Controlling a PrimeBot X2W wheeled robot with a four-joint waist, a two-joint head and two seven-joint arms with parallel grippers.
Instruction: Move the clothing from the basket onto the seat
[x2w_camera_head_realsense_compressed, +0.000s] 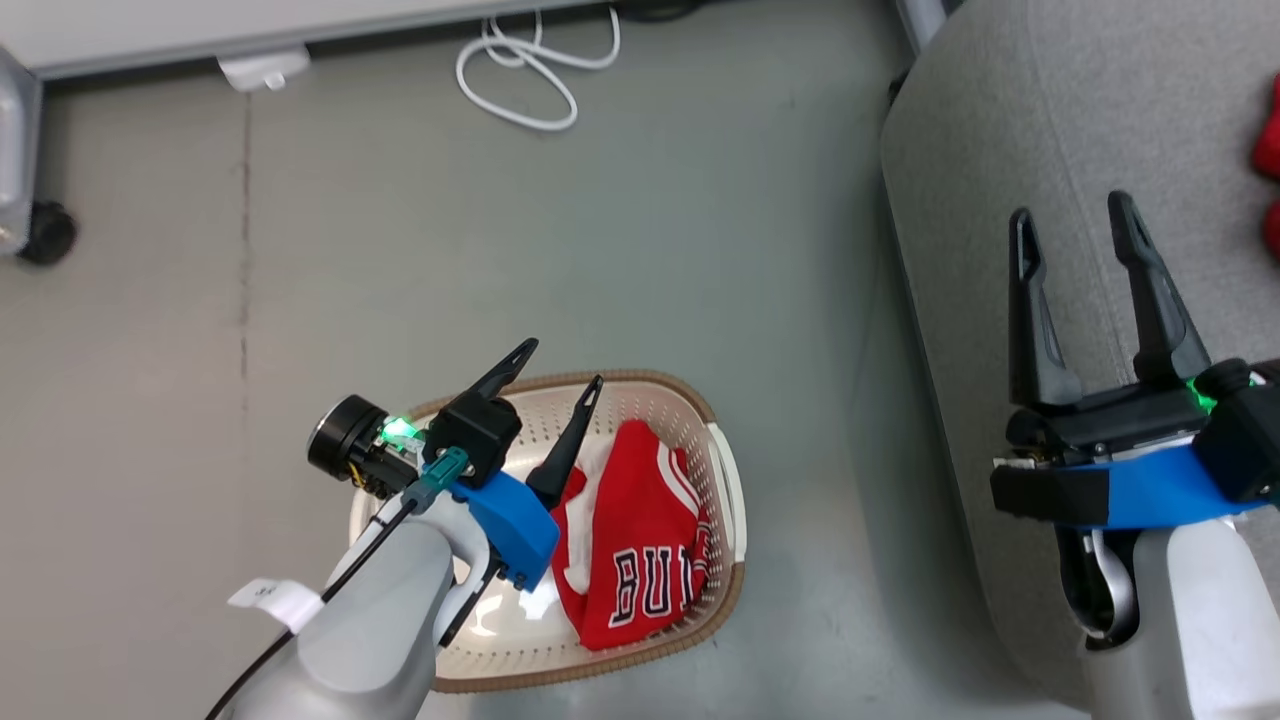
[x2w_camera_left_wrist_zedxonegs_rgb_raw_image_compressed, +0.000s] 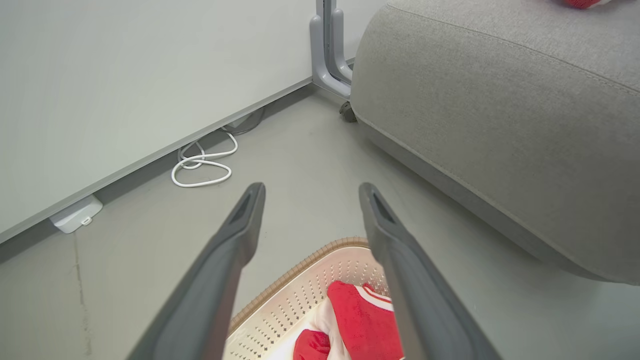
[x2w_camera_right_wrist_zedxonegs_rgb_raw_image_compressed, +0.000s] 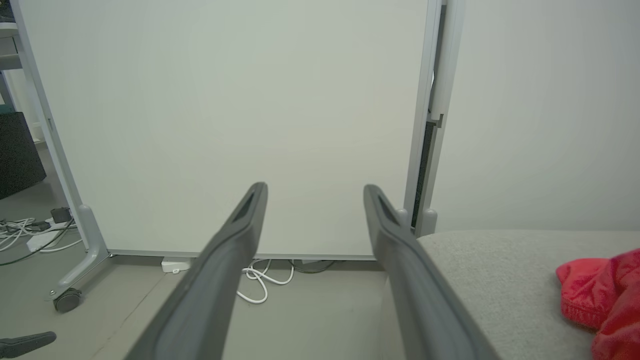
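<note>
Right now I am holding my left pincer wide open above the basket, with its two fingers spread and nothing between them. In the left wrist view they are pointing past the far rim towards the floor. The basket is sitting on that floor, just beside the seat but apart from it. The jersey is lying crumpled inside the basket, towards the side nearer the seat, its black white-edged letters facing up. One left finger is crossing in front of the jersey's edge in the head view; I cannot tell whether it is touching the cloth. I am keeping my right pincer fully open too, gripping nothing, and it is hanging over the seat's near edge with the fingers pointing away from me. A second red garment is resting on top of the seat, well apart from my right fingers and partly cut off by the frame. A white cable is lying looped on the floor by the foot of a pale panel, beyond the basket.
</note>
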